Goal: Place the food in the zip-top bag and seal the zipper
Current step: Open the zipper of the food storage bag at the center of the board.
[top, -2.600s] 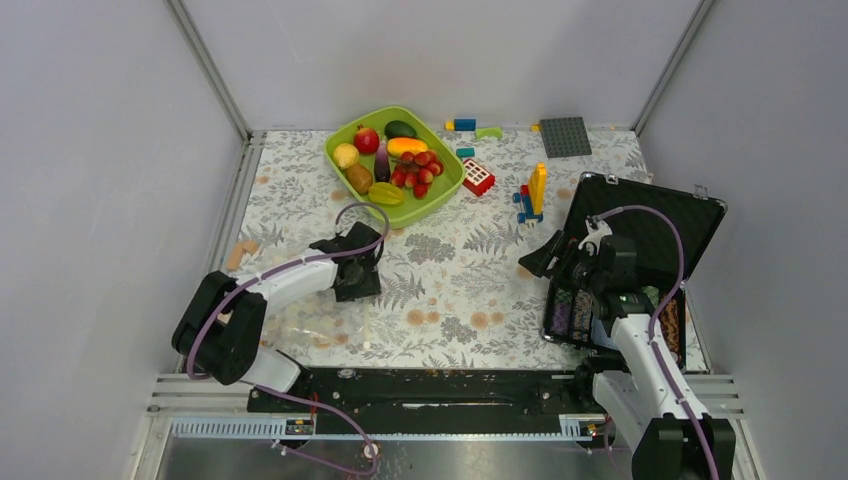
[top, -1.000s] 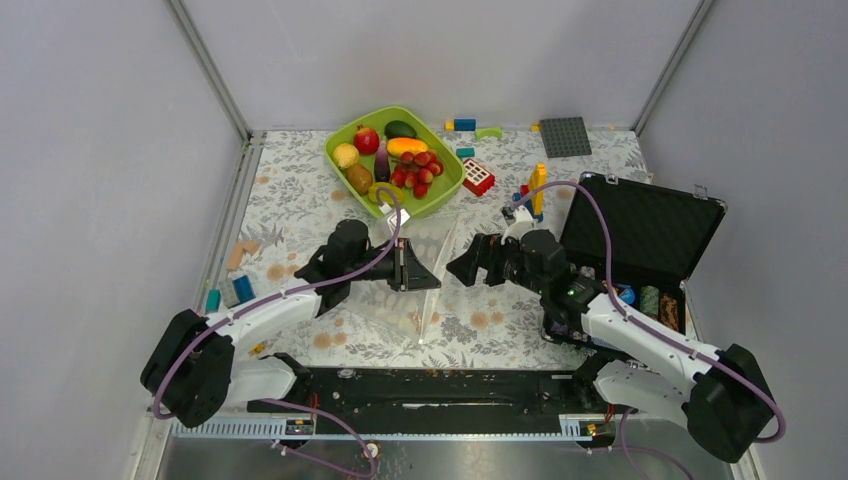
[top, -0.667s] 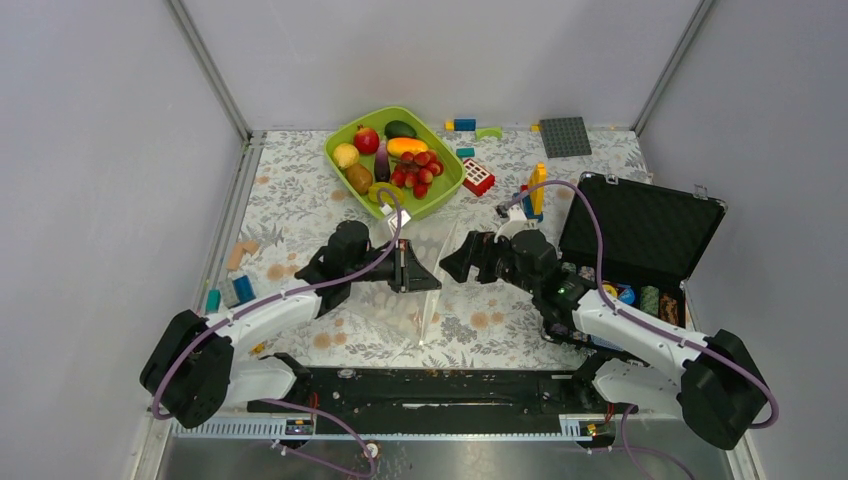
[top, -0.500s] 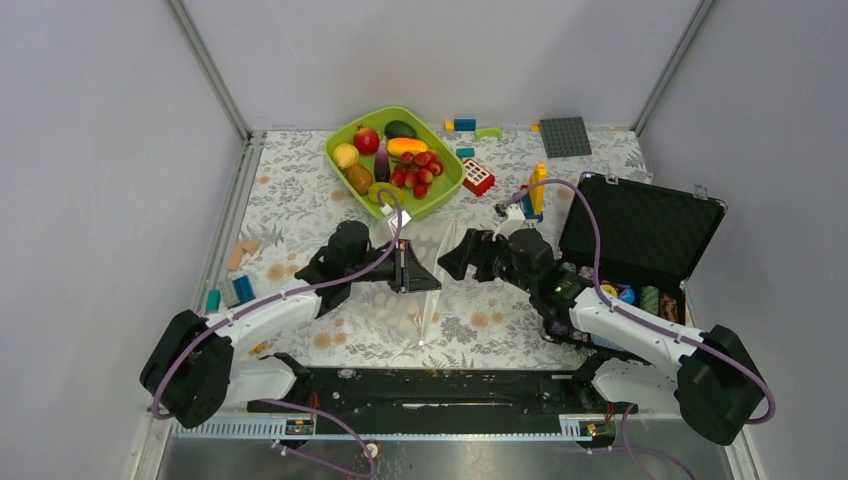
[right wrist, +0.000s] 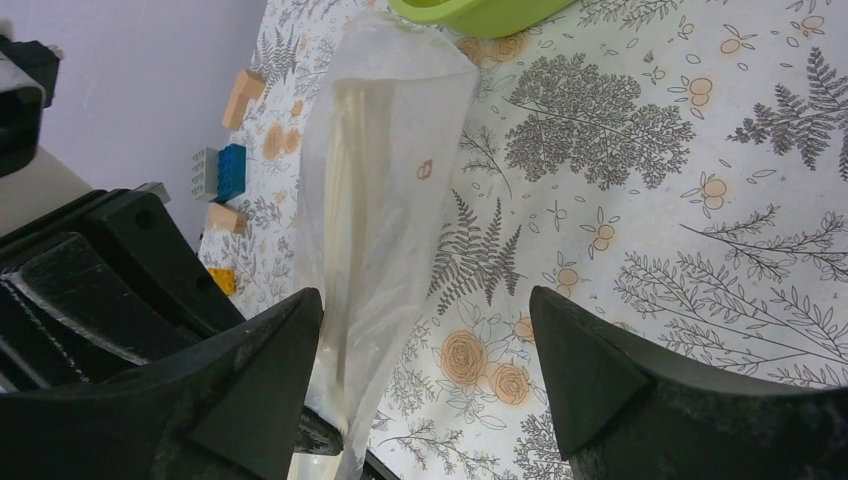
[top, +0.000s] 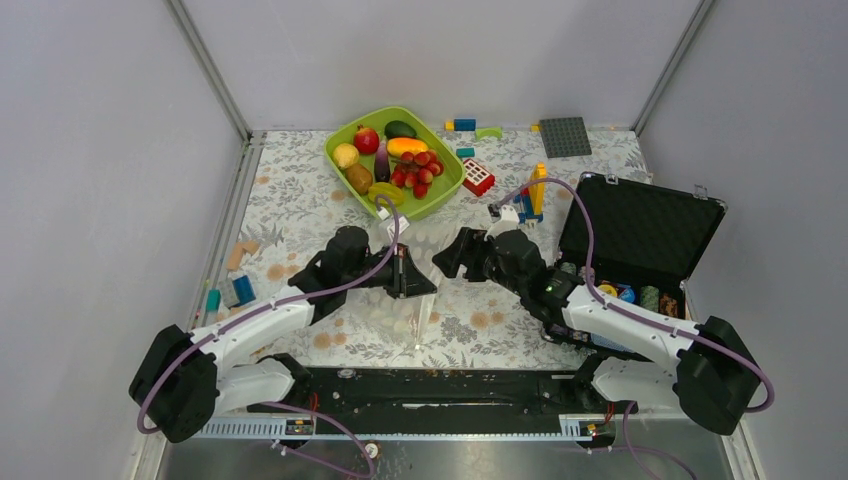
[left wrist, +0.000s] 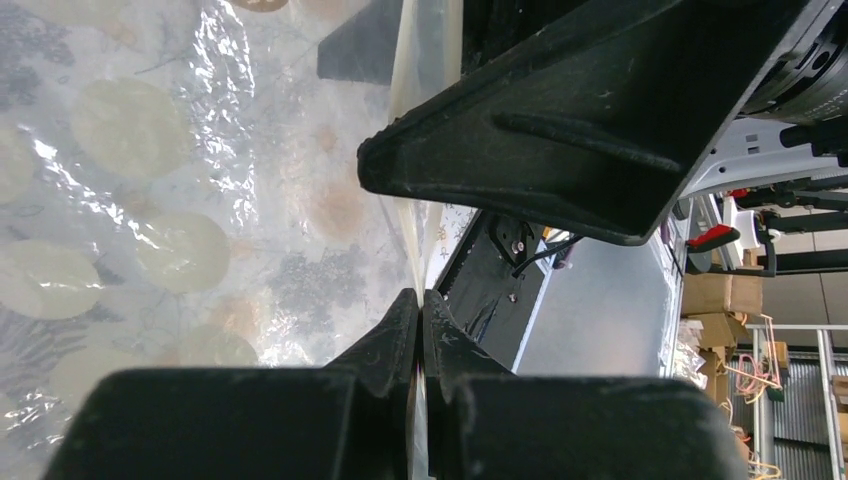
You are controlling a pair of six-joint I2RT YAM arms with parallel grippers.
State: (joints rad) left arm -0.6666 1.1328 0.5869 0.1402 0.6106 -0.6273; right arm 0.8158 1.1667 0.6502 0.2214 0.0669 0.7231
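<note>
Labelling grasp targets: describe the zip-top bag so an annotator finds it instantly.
On the floral table, look just on the robot's side of the lime-green tray. The zip-top bag is held up there, pinched in the left arm's fingers; it is the only clear, crinkly film with pale dots.

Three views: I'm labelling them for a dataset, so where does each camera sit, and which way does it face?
Top external: above and behind the arms, looking down on the table; both arms show, bases at the bottom.
Left wrist: on the left arm, looking along the left gripper, which is shut on the bag edge.
Right wrist: on the right arm, looking through the open right gripper at the bag, table and tray rim.
Shared: all three views show the bag.
</note>
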